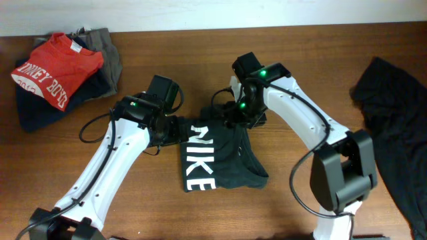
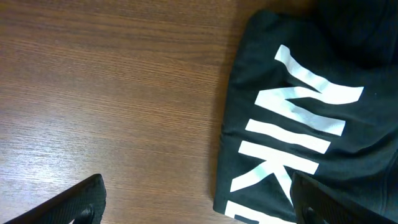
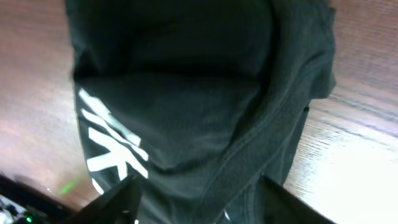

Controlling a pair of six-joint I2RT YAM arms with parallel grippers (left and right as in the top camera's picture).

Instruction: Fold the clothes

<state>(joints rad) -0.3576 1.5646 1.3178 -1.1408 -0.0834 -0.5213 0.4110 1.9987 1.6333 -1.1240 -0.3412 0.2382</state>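
nike t-shirt point(image 1: 223, 160) on brown wooden table point(image 1: 300, 40), left gripper point(image 2: 199, 202) wide, right gripper point(image 3: 199, 196) parted

Brown wood-grain tbl point(image 1: 200, 47)

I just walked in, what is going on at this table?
Two robot arms are folding a black T-shirt with white NIKE lettering, lying folded mid-table. The left gripper and right gripper hang over its far edge, fingers apart, holding nothing. A pile with a red shirt on top sits far left; another black garment lies right.
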